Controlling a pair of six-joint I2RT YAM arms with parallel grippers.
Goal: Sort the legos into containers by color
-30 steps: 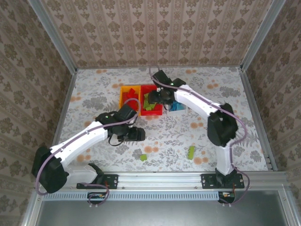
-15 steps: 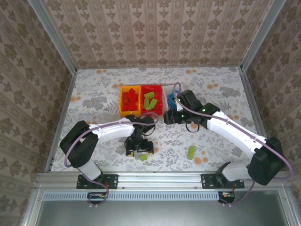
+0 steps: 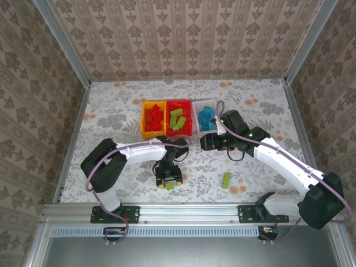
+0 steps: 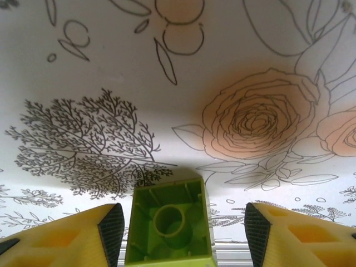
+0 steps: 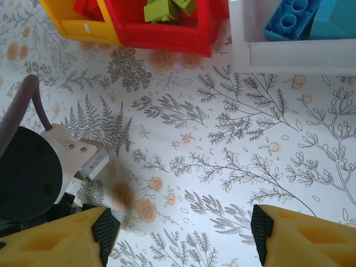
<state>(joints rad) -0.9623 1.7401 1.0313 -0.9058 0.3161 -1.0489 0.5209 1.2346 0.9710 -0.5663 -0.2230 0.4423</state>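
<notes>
Legos (image 3: 226, 179): two lime green ones outside three containers (image 3: 179, 133)

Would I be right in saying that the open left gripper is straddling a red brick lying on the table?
Not quite: the brick is lime green, not red, as the left wrist view shows. The open left gripper does straddle it on the table.

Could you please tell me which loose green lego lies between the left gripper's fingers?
The near-left green lego, hollow side up, inside the open left gripper; the other green lego lies alone.
</notes>
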